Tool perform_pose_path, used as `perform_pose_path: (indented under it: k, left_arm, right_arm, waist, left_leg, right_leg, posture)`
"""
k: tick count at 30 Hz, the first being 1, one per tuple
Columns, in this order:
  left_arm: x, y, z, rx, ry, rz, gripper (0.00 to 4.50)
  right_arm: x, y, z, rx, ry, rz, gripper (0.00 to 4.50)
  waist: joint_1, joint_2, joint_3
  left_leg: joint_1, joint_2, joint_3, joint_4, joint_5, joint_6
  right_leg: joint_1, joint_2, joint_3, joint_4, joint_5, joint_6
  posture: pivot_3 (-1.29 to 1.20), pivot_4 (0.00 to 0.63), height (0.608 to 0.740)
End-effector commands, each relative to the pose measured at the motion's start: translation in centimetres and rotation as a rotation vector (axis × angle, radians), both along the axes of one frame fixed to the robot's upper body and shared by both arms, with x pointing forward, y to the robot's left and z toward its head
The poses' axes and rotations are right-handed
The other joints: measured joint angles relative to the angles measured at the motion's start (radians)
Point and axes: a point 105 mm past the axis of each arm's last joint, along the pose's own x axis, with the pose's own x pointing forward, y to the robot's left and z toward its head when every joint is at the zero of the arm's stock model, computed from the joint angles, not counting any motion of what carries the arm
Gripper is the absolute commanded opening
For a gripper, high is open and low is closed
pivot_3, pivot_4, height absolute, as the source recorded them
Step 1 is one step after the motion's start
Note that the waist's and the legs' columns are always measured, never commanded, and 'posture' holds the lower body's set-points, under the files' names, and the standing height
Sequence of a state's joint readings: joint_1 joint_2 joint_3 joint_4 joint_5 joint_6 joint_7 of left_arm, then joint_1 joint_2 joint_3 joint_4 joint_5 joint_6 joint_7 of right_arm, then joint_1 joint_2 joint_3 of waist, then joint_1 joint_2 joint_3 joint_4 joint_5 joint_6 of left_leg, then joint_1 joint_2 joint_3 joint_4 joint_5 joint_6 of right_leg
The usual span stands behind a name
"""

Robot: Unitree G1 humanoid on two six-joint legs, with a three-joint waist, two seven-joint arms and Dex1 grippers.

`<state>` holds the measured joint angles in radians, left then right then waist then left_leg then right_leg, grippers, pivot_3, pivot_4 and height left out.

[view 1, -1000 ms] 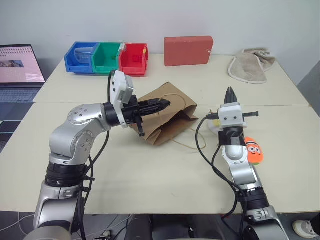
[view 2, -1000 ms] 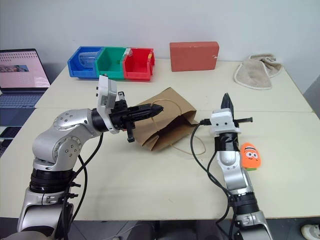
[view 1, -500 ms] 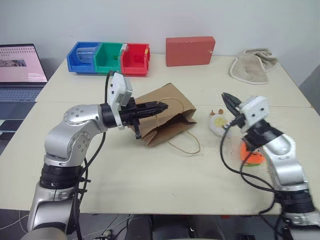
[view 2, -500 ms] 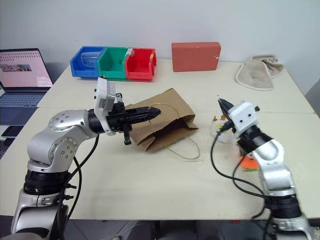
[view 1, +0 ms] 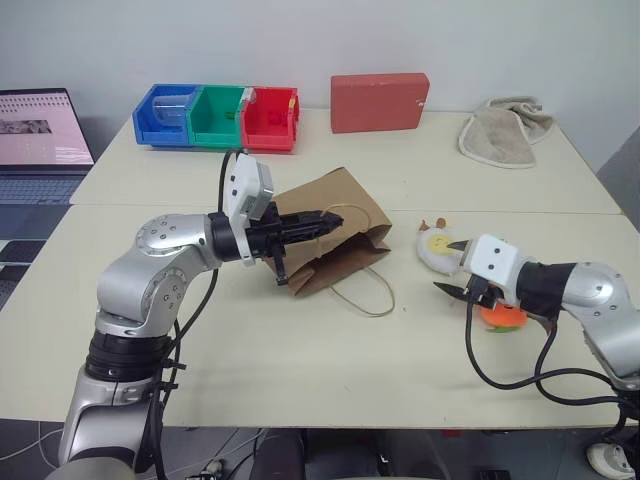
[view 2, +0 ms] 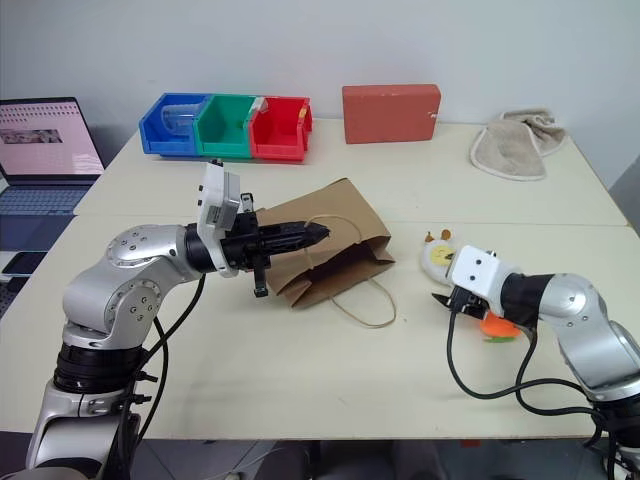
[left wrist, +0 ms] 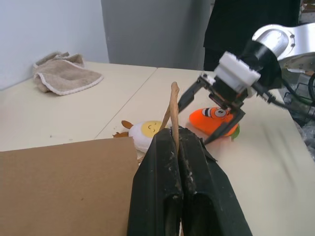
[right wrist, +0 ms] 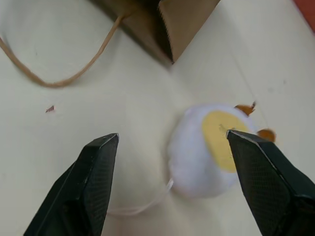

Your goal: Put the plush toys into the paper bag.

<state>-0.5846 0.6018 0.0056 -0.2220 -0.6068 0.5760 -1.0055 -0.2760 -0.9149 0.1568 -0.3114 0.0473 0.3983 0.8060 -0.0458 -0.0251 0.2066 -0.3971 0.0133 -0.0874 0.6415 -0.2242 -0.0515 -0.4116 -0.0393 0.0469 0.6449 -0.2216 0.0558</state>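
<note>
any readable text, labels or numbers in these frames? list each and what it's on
None can be read.
Laptop screen: shows a page, its text too small to make out.
Red box, paper bag, storage bins, both plush toys: no print or labels visible.

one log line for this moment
left hand: shut on bag handle | right hand: open, by white toy | orange toy: on table

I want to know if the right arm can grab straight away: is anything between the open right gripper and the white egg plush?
Nothing visible is. The right gripper is open and the white egg plush lies on bare table just ahead of its fingers. The paper bag and its loose handle loop lie beyond the toy, and the orange plush lies off to the side.
</note>
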Motion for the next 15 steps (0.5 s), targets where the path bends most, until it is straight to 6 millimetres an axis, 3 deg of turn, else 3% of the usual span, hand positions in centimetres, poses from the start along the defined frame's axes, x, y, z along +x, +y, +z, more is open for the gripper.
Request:
perform_pose_path:
  k: [1, 5, 12, 15]
  left_arm:
    - [-0.3, 0.0, 1.2, -0.001, -0.062, -0.004, 0.00]
    - [-0.3, 0.3, 1.4, 0.002, -0.067, 0.005, 0.00]
    - [-0.2, 0.4, 1.4, -0.001, -0.065, 0.013, 0.00]
    - [-0.2, 0.5, 1.4, -0.004, -0.063, 0.013, 0.00]
  right_arm:
    - [0.8, -0.5, -0.3, -0.035, -0.033, -0.017, 3.58]
    - [2.9, -1.5, -0.3, -0.084, -0.115, -0.065, 2.55]
    - [3.9, -1.5, -0.5, -0.109, -0.144, -0.050, 0.01]
    - [4.1, -1.5, -0.1, -0.100, -0.159, -0.044, 0.01]
  waist:
    - [0.000, 0.000, 0.000]
    - [-0.002, 0.000, 0.000]
    - [-0.002, 0.000, 0.000]
    - [-0.002, 0.000, 0.000]
  left_leg:
    - [0.000, 0.000, 0.000, 0.000, 0.000, 0.000]
    - [0.000, 0.000, 0.000, 0.000, 0.000, 0.000]
    - [0.000, 0.000, 0.000, 0.001, 0.000, 0.000]
    - [0.000, 0.000, 0.000, 0.001, 0.000, 0.000]
  right_leg:
    - [0.000, 0.000, 0.000, 0.000, 0.000, 0.000]
    - [0.000, 0.000, 0.000, 0.000, 0.001, 0.001]
    - [0.000, 0.000, 0.000, 0.000, 0.003, 0.005]
    - [0.000, 0.000, 0.000, 0.000, 0.003, 0.005]
  posture:
    - [0.00, 0.150, 0.740]
    - [0.00, 0.150, 0.740]
    - [0.00, 0.150, 0.740]
    - [0.00, 0.150, 0.740]
